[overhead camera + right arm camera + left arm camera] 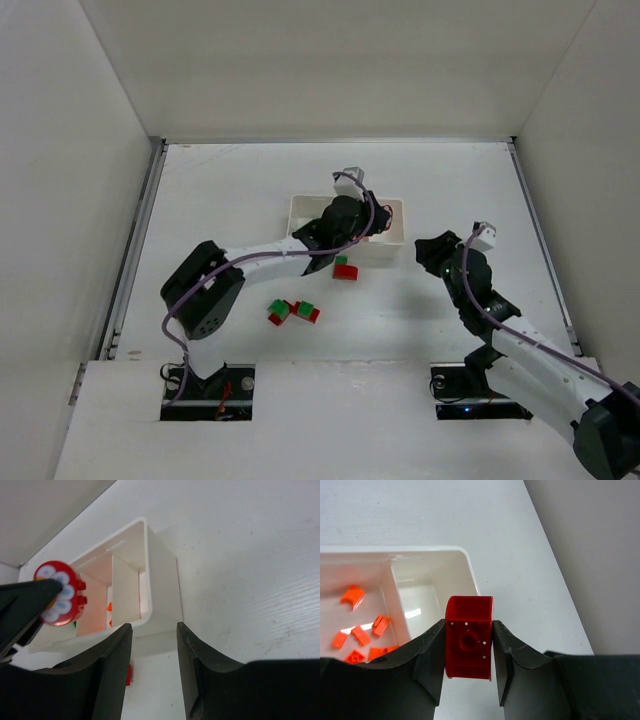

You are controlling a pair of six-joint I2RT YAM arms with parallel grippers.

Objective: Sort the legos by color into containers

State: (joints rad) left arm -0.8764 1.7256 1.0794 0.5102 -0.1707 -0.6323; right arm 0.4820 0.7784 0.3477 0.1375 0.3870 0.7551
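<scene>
The left end effector (468, 652) gripped a red brick (470, 617) near the tray (462, 557); the right end effector (154, 647) stood parted, empty.

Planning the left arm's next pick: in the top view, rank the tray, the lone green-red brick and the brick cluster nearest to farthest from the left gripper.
1. White tray, right at the left gripper.
2. Lone green-red brick, just on the tray's near side.
3. Brick cluster, farthest, lower left in the view.
</scene>
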